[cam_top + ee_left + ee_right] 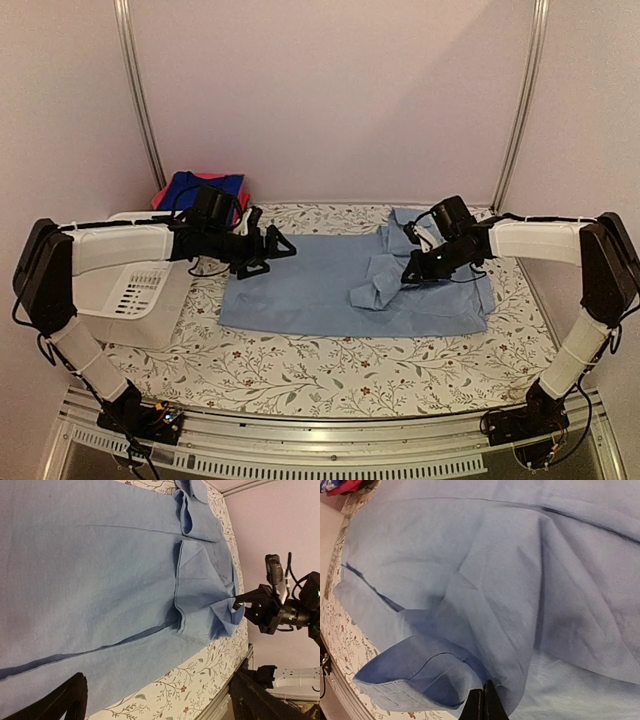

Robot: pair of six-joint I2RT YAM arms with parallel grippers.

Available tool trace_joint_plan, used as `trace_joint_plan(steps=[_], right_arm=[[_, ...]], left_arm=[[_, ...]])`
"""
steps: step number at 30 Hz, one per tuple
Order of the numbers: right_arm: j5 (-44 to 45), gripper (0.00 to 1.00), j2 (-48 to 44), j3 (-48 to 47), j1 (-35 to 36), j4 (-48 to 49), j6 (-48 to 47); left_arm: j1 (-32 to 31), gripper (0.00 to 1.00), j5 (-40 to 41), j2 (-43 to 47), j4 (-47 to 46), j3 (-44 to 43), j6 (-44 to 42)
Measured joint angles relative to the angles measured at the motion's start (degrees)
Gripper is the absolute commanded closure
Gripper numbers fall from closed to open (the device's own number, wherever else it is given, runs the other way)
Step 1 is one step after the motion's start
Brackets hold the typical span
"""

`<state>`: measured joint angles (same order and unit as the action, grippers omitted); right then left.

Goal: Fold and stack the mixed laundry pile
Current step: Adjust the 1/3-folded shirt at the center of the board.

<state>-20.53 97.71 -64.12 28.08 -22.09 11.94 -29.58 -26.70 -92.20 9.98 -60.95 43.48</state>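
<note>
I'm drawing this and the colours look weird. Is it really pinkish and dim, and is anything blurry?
Top external: dim pinkish light, and the side rails lean inward. Left wrist: grainy, with its fingers just dark shapes. Right wrist: the pale-blue shirt looks soft, with dark shadows in its folds.

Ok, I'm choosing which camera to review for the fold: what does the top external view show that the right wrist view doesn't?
Only top external: the open left gripper and the whole outline of the pale-blue shirt. Only right wrist: the stitching along the sleeve cuff. Both: the shirt lying on the floral table, with the right gripper shut on its sleeve.
</note>
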Motion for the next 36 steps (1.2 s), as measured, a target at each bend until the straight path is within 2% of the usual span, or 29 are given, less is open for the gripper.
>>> trace_joint_plan(steps=[3,6,9,16,22,30,36], right_arm=[[4.9,0.82,-3.1,5.3,-4.3,-0.7,2.4],[8.3,0.54,-4.5,7.8,-7.5,-3.2,3.3],[8.9,0.41,-4.7,7.7,-7.8,-5.0,3.3],[3.0,0.33,-13.1,7.7,-7.3,-7.2,2.4],[-5.2,0.34,-20.4,7.3,-5.9,-7.8,-0.6],[-1.4,0.26,-9.4,2.3,6.4,-14.4,-8.2],[3.8,0.26,-3.0,-2.4,7.5,-17.3,-12.8]], left_arm=[[-0.9,0.00,0.1,-1.4,0.7,-0.1,-0.7],[-1.4,0.00,0.1,-1.7,1.4,-0.1,-0.9],[-1.5,0.00,0.1,-1.8,1.5,-0.1,-1.3],[-3.0,0.00,-2.7,-4.2,1.4,-1.4,-6.2],[-9.0,0.05,-5.6,-8.7,0.9,-5.7,-14.1],[-11.5,0.05,-8.2,-15.7,0.6,-9.2,-16.7],[-11.5,0.05,-8.4,-15.7,0.0,-9.2,-16.7]])
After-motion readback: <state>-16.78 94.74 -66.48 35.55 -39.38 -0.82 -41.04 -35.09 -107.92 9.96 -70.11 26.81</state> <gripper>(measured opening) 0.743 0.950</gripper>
